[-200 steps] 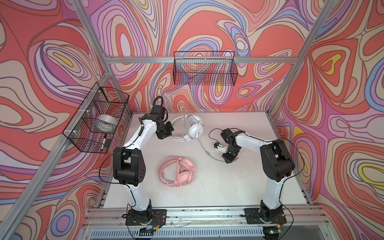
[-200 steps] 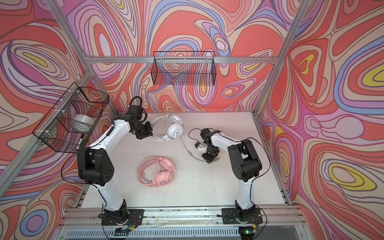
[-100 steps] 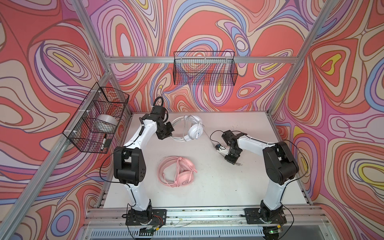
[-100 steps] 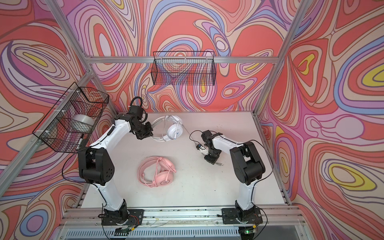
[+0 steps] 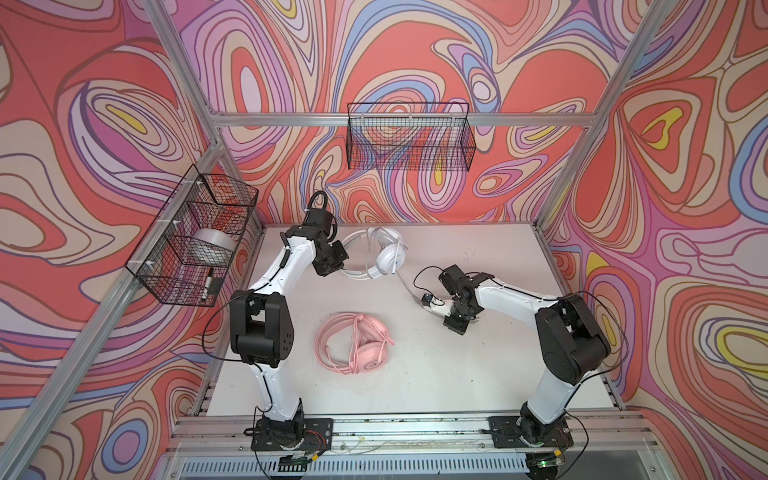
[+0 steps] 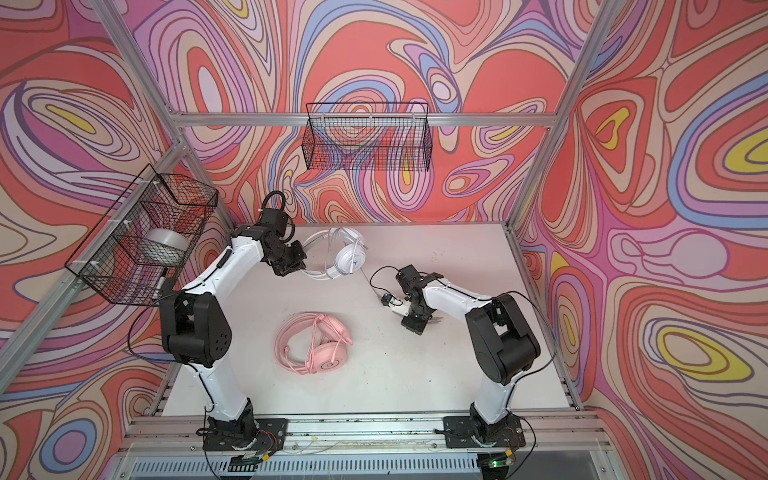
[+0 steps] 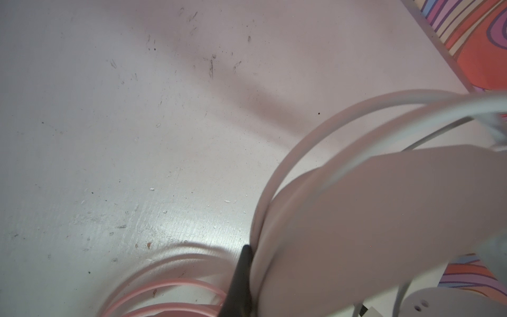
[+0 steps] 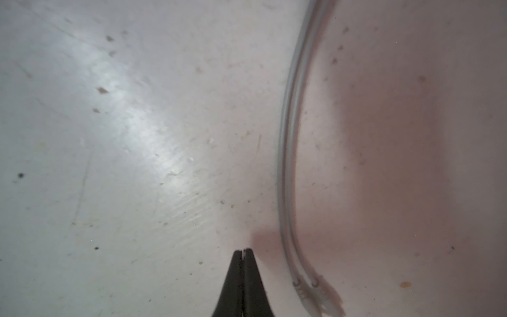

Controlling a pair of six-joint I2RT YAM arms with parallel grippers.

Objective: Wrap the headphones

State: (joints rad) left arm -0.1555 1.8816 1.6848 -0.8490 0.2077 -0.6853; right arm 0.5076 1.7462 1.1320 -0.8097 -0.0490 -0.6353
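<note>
Two hands: both have their fingers together, one on a load and one bare.
Grip on the left: the black-fingered left hand is clamped on the double headband of the white headphones with round padded earcups. In the left wrist view one dark finger lies against the pale band, and the other is hidden behind it.
Grip on the right: the black-fingered right hand has its tips pressed together with nothing between them, pointing down close over the flat white table.
Beside it: the thin grey-white cable runs just beside the closed tips but apart from them. It is doubled and ends in two ribbed plugs.
White set, place: far side of the table, left of the middle. The headband arcs toward the left hand and one earcup faces up in both top views. Whether it rests on the table or hangs lifted, I cannot tell.
White set, cable: loose, trailing from the earcup over the table toward the right hand.
Pink set: the all-pink headphones lie flat near the table's middle, toward the near side and well apart from both hands. The pink cable crosses headband and earcup in several strands.
</note>
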